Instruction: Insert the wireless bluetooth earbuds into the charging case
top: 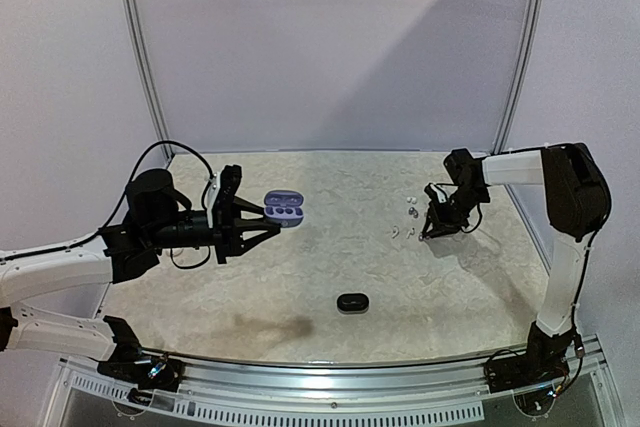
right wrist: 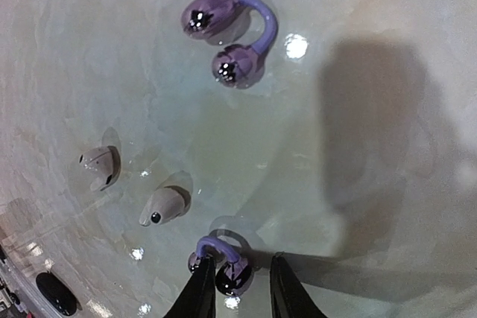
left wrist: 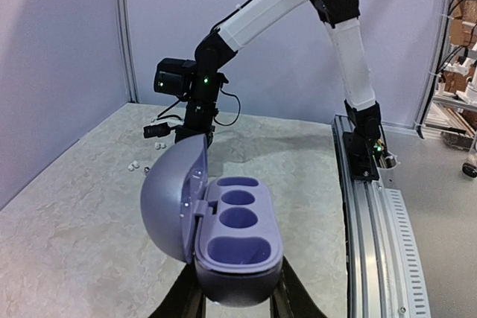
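Note:
My left gripper [top: 265,222] is shut on an open purple charging case [top: 283,208] and holds it above the table at the left. In the left wrist view the case [left wrist: 238,236] shows several empty wells, its lid [left wrist: 173,199] swung open to the left. My right gripper [top: 432,230] is low over the small earbuds [top: 410,202] at the right. In the right wrist view its open gripper [right wrist: 237,292] straddles a purple clip-shaped earbud [right wrist: 227,262], which lies against the left finger [right wrist: 197,296]. A second purple earbud [right wrist: 231,35] lies farther off.
A closed black case [top: 351,302] lies near the table's front middle. Two pale grey earbuds [right wrist: 100,165] [right wrist: 164,205] lie left of my right gripper, and the black case [right wrist: 56,293] at the lower left. A metal rail [left wrist: 373,206] runs along the near edge.

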Action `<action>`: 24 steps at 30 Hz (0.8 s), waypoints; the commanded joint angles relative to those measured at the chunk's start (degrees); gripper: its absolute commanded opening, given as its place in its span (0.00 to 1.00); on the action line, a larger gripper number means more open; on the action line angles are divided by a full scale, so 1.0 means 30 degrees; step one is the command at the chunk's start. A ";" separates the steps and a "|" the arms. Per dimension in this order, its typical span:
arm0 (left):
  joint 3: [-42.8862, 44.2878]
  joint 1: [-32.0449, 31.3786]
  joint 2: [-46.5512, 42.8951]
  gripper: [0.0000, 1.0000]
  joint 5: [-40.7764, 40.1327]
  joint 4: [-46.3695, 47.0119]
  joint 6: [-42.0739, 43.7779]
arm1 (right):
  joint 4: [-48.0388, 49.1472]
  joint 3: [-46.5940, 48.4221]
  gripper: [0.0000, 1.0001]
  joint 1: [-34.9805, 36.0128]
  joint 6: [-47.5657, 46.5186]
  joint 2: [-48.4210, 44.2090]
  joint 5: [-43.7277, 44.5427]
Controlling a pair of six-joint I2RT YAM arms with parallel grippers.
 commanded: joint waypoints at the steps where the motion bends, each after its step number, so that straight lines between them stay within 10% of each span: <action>1: -0.0359 0.0128 -0.0352 0.00 0.0114 0.0229 0.0391 | -0.0278 -0.0808 0.25 0.0374 0.0296 -0.0283 -0.0141; 24: -0.0563 0.0098 -0.0579 0.00 0.0018 0.0171 0.0550 | -0.0676 -0.3043 0.14 0.1997 0.2434 -0.3007 0.2672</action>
